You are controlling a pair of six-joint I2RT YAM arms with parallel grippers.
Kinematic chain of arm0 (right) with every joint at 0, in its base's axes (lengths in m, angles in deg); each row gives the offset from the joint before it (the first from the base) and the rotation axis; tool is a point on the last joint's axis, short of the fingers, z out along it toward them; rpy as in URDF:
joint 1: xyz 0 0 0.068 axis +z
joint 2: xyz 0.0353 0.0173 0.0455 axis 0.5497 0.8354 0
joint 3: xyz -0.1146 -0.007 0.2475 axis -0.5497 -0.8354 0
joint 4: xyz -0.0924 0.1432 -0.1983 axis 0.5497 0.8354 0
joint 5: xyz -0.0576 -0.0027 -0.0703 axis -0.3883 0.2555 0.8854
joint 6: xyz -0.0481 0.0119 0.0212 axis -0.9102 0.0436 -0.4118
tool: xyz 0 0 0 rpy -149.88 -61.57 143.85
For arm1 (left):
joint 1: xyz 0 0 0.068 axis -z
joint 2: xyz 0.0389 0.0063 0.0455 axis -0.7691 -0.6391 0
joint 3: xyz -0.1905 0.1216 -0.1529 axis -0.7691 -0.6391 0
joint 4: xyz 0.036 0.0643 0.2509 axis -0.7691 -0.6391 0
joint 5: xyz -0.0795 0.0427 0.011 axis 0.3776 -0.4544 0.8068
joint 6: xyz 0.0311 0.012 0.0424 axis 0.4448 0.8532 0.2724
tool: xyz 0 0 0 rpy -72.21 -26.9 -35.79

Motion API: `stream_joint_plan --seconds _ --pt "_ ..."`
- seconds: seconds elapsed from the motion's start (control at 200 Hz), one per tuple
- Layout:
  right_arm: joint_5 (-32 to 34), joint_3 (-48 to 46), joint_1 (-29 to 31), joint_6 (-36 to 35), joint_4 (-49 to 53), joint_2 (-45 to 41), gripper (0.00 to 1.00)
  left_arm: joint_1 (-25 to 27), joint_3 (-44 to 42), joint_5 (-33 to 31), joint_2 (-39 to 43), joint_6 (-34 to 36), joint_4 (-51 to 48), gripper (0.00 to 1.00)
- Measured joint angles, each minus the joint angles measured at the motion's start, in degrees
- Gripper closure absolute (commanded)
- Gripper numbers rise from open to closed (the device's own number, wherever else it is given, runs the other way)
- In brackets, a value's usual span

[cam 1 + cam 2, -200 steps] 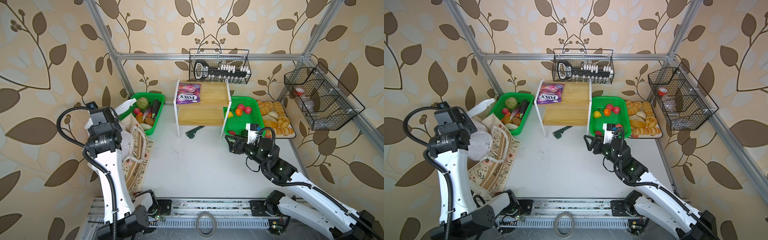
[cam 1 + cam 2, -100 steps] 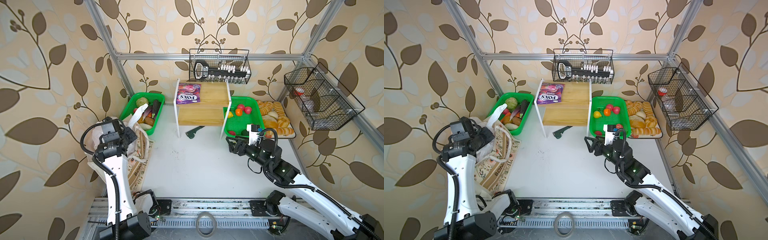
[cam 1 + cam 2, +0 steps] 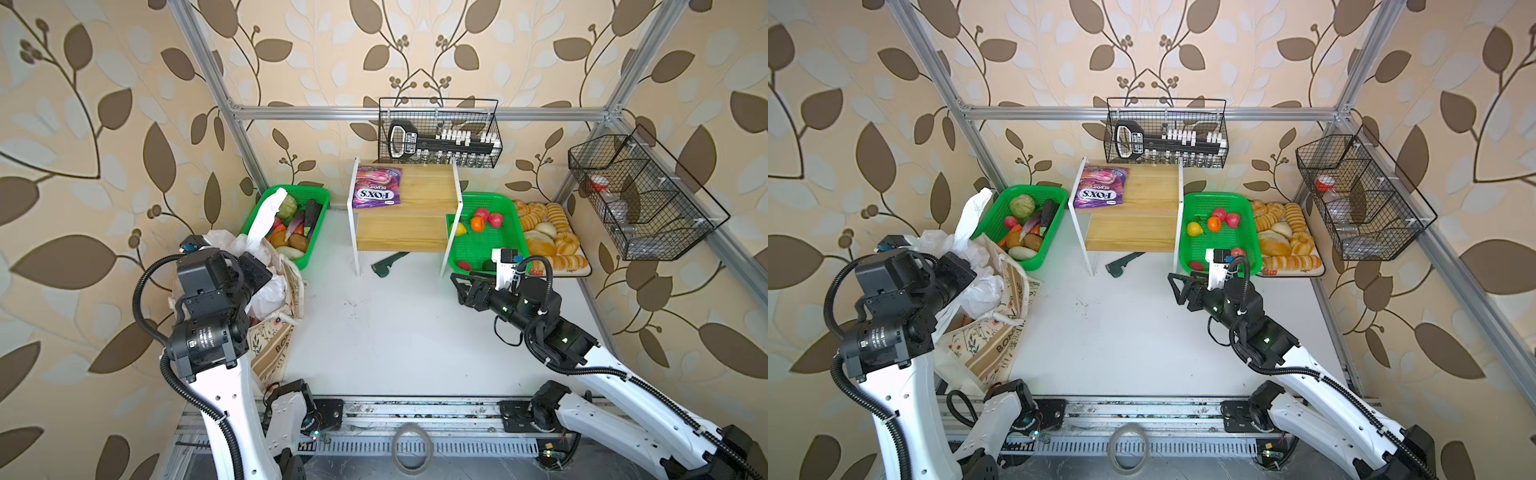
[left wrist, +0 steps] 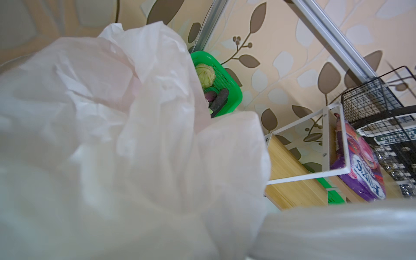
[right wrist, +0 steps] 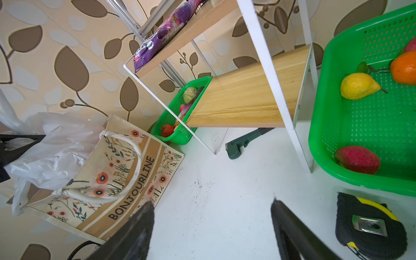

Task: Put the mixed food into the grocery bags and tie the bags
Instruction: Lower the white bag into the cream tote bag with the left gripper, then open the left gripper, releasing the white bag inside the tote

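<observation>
Honestly, the trouble spot is on the left. The left gripper is closed and buried in the white plastic carrier. The film fills the left wrist view, so I cannot tell whether any of it is really pinched between the fingertips. That carrier is slumped across the mouth of the floral canvas tote, which stands at the left edge of the desk. One of its loop handles sticks up in the air near the green vegetable basket. If the arm pulls from here, I'd guess the thin film could slide out of the grip or tear. The handle could also snag the basket, and the soft tote could tip (nothing braces it). With both mouths muddled together, food dropped there might land on plastic rather than inside a bag.

The right gripper hangs open and empty over bare desk, just in front of the green fruit basket. The food I can see is unpacked. The purple Fox's packet lies on the top tier of the wooden shelf. The yellow toy pear, toy orange and a red toy fruit sit in that basket. Reaching in, the gripper could clip the basket wall or the shelf's white leg, and smooth round fruit may squirt from the jaws. A tape measure lies just beside the basket, easy to knock.
</observation>
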State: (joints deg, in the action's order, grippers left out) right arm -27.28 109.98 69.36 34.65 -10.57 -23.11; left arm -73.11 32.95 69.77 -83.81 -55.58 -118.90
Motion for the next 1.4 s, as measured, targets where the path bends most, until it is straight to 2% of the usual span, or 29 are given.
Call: stream_joint_plan --seconds 0.14,0.195,0.265,0.31,0.39,0.405,0.425,0.505,0.525,0.635,0.78,0.93,1.02,1.18,1.3,1.4 --pt "0.02 -0.02 0.0 0.0 0.0 0.0 0.19 0.0 -6.69 0.15 -0.13 -2.8 0.09 1.0" --pt "0.02 -0.02 0.0 0.0 0.0 0.0 0.19 0.0 -8.7 0.09 -0.57 -3.54 0.0 0.83" --pt "0.02 -0.04 0.0 -0.02 0.02 0.0 0.19 0.0 -9.42 -0.24 -1.18 -3.93 -0.11 0.7" --pt "0.02 -0.04 0.0 -0.04 0.02 0.0 0.19 0.0 -9.29 -0.74 -1.03 -3.3 0.11 0.54" --pt "0.02 -0.04 0.0 -0.11 0.0 0.0 0.19 0.0 -8.02 -2.6 -0.44 -3.08 0.13 0.5" --pt "0.02 -0.04 0.0 -0.13 0.0 0.0 0.19 0.0 -7.56 -3.06 -0.42 -2.69 0.11 0.44" --pt "0.02 -0.04 0.0 -0.2 0.0 0.0 0.19 0.0 -6.88 -3.52 -0.42 -2.36 0.11 0.42" --pt "0.0 -0.04 -0.02 -0.22 -0.07 0.07 0.19 0.0 -3.48 -6.29 -1.18 -0.48 0.26 0.4" --pt "0.0 -0.04 -0.02 -0.22 -0.09 0.09 0.19 0.0 -2.54 -6.99 -1.57 -0.31 0.37 0.35" --pt "0.0 -0.04 -0.02 -0.22 -0.07 0.15 0.19 0.0 1.09 -12.17 -3.39 2.86 2.47 0.23" --pt "0.0 -0.07 -0.02 -0.26 0.02 0.15 0.19 -0.02 2.1 -17.51 -7.69 5.81 5.6 0.18" --pt "0.02 -0.04 -0.09 -0.46 0.28 -0.09 0.19 -1.22 1.57 -19.45 -15.26 6.97 7.41 0.22" --pt "0.04 -0.04 -0.26 -0.48 0.7 -0.72 0.19 -2.64 -2.25 -19.15 -17.53 6.8 9.64 0.25" --pt "0.07 -0.07 -0.9 -0.48 0.79 -1.46 0.19 -4.66 -13.11 -15.54 -15.76 4.15 11.45 0.29" --pt "0.0 -0.07 -1.01 -0.46 0.7 -1.05 0.19 -4.63 -19.67 -12.17 -13.92 1.99 12.55 0.29" --pt "-0.22 -0.07 -1.03 -0.42 0.7 -0.2 0.19 -4.63 -20.74 -11.61 -13.18 1.44 12.57 0.26"
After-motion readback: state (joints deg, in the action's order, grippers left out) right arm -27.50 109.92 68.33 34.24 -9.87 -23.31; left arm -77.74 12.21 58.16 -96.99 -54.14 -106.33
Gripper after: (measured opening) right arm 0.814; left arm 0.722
